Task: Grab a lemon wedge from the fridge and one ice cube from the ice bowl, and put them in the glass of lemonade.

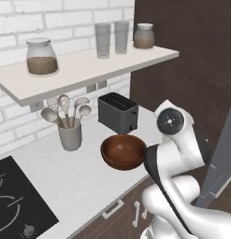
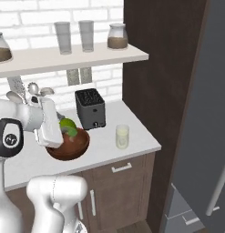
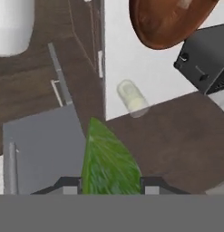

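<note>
My gripper (image 3: 111, 183) is shut on the lemon wedge (image 3: 109, 158), which looks green here and fills the gap between the fingertips. In the right base view the gripper (image 2: 67, 129) holds the wedge (image 2: 68, 125) in front of the ice bowl (image 2: 70, 148). This reddish-brown wooden bowl (image 1: 123, 151) sits on the counter in front of the toaster. The ice cube is faintly visible in the bowl. The glass of lemonade (image 2: 122, 136) stands to the right of the bowl near the counter's end, and it is also in the hand view (image 3: 133, 97). The grey fridge (image 2: 200, 136) stands at the right.
A black toaster (image 1: 118, 112) stands behind the bowl, with a grey utensil cup (image 1: 70, 135) to its left. A wall shelf (image 1: 79, 70) above carries jars and tall glasses. A black cooktop (image 1: 14, 205) lies at the counter's left. A dark cabinet panel (image 2: 155, 68) borders the counter's right end.
</note>
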